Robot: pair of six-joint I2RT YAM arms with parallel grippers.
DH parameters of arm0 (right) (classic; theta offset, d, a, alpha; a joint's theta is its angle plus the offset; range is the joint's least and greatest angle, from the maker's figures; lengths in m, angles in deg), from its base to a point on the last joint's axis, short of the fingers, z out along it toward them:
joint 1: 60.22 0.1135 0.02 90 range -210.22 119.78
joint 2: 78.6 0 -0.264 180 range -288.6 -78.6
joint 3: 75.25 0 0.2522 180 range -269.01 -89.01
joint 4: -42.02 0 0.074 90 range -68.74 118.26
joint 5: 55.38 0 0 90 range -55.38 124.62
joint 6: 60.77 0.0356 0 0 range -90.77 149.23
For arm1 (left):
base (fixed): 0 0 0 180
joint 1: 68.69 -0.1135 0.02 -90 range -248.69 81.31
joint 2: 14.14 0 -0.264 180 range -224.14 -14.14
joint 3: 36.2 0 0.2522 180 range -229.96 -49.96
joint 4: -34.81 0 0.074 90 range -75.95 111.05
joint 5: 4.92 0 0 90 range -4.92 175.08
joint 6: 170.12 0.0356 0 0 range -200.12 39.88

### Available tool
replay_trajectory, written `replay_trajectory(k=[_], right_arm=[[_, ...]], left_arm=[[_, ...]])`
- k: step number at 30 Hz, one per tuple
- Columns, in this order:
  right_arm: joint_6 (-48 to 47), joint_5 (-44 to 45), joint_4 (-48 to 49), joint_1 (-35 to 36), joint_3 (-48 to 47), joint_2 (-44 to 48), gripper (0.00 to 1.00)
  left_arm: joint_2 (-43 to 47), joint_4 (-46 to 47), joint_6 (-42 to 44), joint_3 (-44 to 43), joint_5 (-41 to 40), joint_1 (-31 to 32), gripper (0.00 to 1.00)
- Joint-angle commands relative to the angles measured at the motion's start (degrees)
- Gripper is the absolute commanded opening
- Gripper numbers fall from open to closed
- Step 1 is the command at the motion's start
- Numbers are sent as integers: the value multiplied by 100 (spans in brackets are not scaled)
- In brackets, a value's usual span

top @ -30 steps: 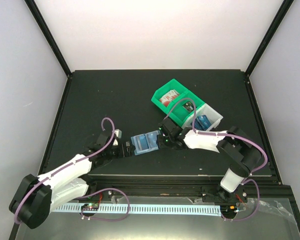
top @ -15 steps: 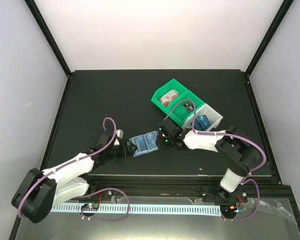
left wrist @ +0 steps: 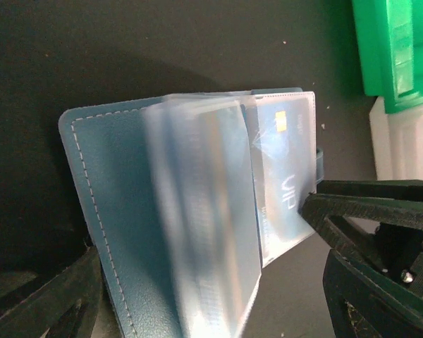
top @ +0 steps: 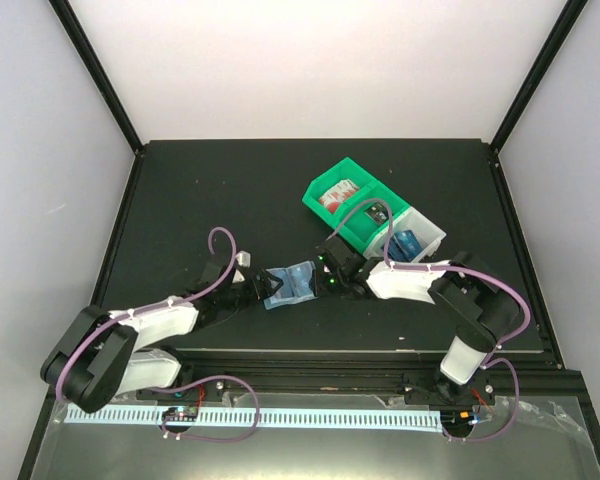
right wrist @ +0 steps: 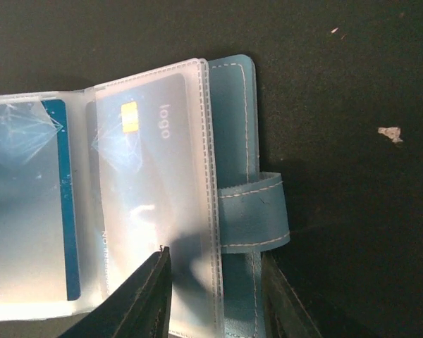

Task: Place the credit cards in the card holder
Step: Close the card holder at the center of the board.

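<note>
On the black tabletop we see the left pincer spread wide astride the small teal-blue soft folding card holder, likely steadying its clear sleeves, one holding a blue plastic credit card, while the half-closed right pincer straddles the snap-tab edge, though we cannot tell whether it grips

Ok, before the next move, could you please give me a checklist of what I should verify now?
1. Card holder open: ok, left half tilted up.
2. Card with gold chip seated in a clear sleeve: ok.
3. Right fingers astride the card holder's edge below the snap tab: ok.
4. Left fingers astride the card holder's other end, gripping: cannot tell.
5. More cards waiting: cannot tell; something blue lies in the white bin.
</note>
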Motion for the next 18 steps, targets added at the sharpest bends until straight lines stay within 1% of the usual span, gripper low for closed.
replay_trajectory(k=[1, 9, 18], right_arm=[[150, -351, 13, 118, 146, -301, 37], [146, -513, 92, 119, 130, -352, 36], [156, -815, 379, 253, 95, -474, 37]], left_arm=[[-212, 522, -631, 229, 546, 49, 86], [303, 1085, -271, 283, 642, 46, 85], [457, 1434, 58, 256, 1191, 44, 86]])
